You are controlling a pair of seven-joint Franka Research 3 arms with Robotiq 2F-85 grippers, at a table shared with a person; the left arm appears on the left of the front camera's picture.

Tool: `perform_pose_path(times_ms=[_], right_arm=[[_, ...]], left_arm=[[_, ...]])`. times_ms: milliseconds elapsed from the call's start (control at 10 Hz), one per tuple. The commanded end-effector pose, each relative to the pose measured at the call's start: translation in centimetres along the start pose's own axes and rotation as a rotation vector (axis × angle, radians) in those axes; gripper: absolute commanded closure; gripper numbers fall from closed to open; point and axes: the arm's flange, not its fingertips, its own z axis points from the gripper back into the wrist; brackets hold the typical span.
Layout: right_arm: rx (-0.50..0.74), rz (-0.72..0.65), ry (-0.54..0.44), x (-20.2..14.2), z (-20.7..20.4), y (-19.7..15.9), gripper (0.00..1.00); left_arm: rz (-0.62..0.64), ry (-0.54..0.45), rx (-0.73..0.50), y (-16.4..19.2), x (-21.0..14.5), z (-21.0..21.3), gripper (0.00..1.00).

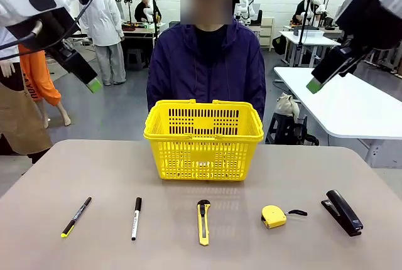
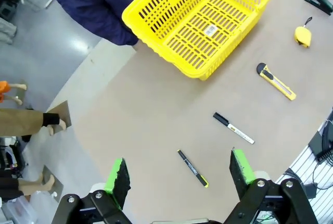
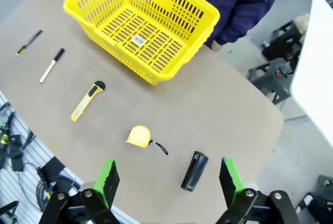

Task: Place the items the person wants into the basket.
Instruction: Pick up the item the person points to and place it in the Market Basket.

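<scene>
The yellow basket (image 1: pixel 203 139) stands empty at the table's far middle, in front of the person (image 1: pixel 207 63) in a navy jacket. Along the near edge lie the white marker (image 1: pixel 136 218), the yellow-and-black utility knife (image 1: pixel 203 221) and the round yellow tape measure (image 1: pixel 274 216). Both arms hang high above the table. My left gripper (image 2: pixel 179 176) is open with nothing between its fingers; below it I see the basket (image 2: pixel 208 18), marker (image 2: pixel 233 128), knife (image 2: pixel 276 81) and tape measure (image 2: pixel 303 36). My right gripper (image 3: pixel 169 179) is open too, above the tape measure (image 3: pixel 139 136), knife (image 3: pixel 87 100) and basket (image 3: pixel 140 26).
A black pen with a yellow tip (image 1: pixel 76 216) lies at the near left and a black stapler (image 1: pixel 342 212) at the near right. A white table (image 1: pixel 352 103) stands behind on the right. Other people work at benches farther back.
</scene>
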Motion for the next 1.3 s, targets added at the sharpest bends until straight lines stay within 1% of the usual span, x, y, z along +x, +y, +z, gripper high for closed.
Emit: perform_pose_path(times_ms=[0, 100, 300, 400, 500, 600, 700, 800, 900, 1000, 1100, 1200], right_arm=[[-0.039, 0.033, 0.063, 0.1, -2.4, 0.4, 0.00], [0.000, 0.000, 0.000, 0.0, 0.0, 0.0, 0.00], [0.000, 0.000, 0.000, 0.0, 0.0, 0.0, 0.00], [-0.011, 0.014, 0.020, 0.4, -0.7, 0.4, 0.00], [0.211, 0.048, -0.063, -0.6, 0.1, -2.2, 0.00], [0.297, 0.040, -0.145, -2.3, 1.0, -5.2, 0.00], [0.423, 0.015, -0.234, -4.2, 1.4, -8.3, 0.00], [0.486, -0.039, -0.309, -6.4, 1.2, -11.6, 0.00], [0.535, -0.080, -0.383, -9.4, 1.2, -15.0, 0.00], [0.548, -0.120, -0.429, -12.1, 1.1, -17.5, 0.00], [0.533, -0.172, -0.447, -14.8, 0.7, -19.9, 0.00], [0.520, -0.218, -0.441, -17.2, 0.6, -21.8, 0.00]], left_arm=[[-0.028, 0.025, 0.093, -0.2, -0.4, -1.5, 0.00], [0.000, 0.000, 0.000, 0.0, 0.0, 0.0, 0.00], [0.000, 0.000, 0.000, 0.0, 0.0, 0.0, 0.00], [0.000, 0.000, 0.000, 0.0, 0.0, 0.0, 0.00], [-0.007, 0.008, 0.023, 0.0, 0.1, -0.2, 0.00], [0.000, -0.041, -0.163, 3.5, -1.4, 0.1, 0.00], [-0.031, -0.093, -0.335, 6.9, -3.2, 0.1, 0.00], [-0.036, -0.151, -0.415, 9.9, -5.0, 0.6, 0.00], [-0.024, -0.217, -0.487, 13.1, -7.6, 1.6, 0.00], [0.024, -0.264, -0.527, 15.7, -10.0, 2.6, 0.00], [0.034, -0.294, -0.529, 17.6, -12.7, 3.6, 0.00], [0.044, -0.319, -0.521, 19.4, -15.0, 4.5, 0.00]])
